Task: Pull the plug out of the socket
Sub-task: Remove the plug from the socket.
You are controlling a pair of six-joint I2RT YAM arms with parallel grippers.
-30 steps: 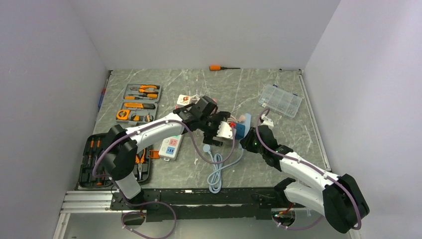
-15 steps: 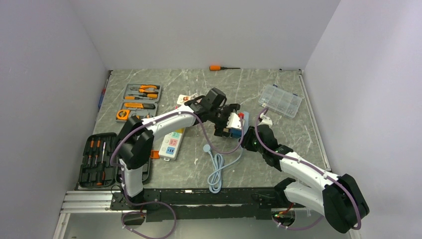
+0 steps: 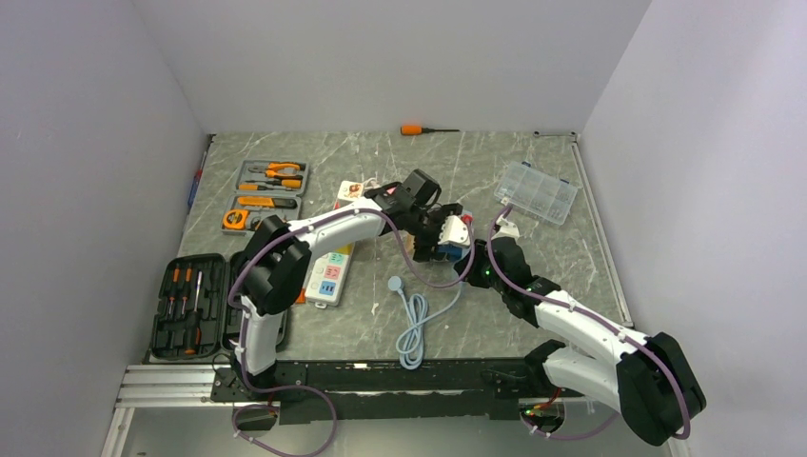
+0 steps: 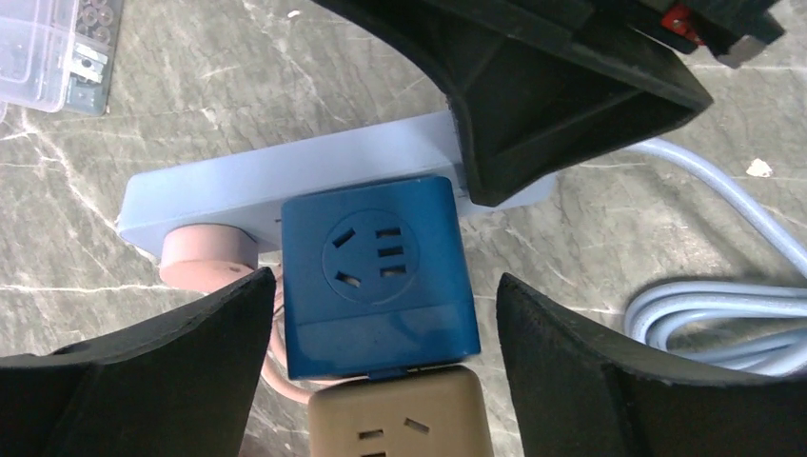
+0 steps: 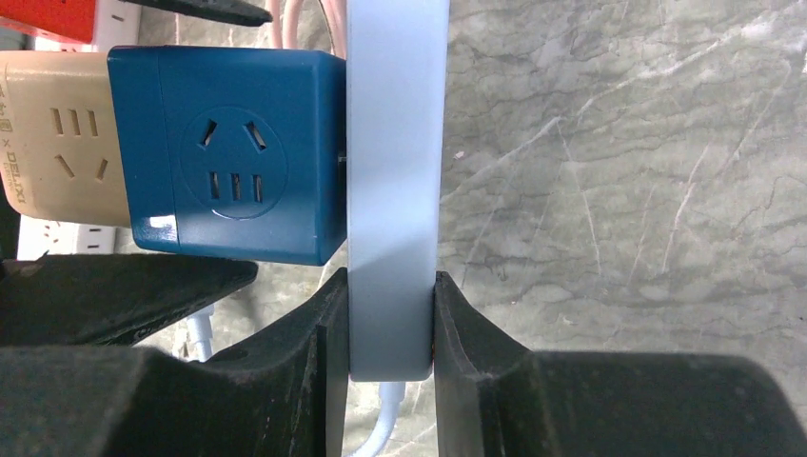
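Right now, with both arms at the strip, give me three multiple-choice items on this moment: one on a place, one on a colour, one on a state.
1. Where does the blue cube adapter sit?
A) plugged against the light-blue strip
B) lying loose and alone
C) lifted clear of everything

2. What colour is the cube butted against that adapter?
A) red
B) beige
C) green

3. How does the right gripper stand?
A) wide open, holding nothing
B) shut on the beige cube
C) shut on the light-blue strip

Answers:
1 A, both wrist views show the adapter tight against the strip's face.
2 B, the neighbouring cube is a sandy beige in both wrist views.
3 C, the right wrist view shows its fingers pressed on both sides of the strip's end.
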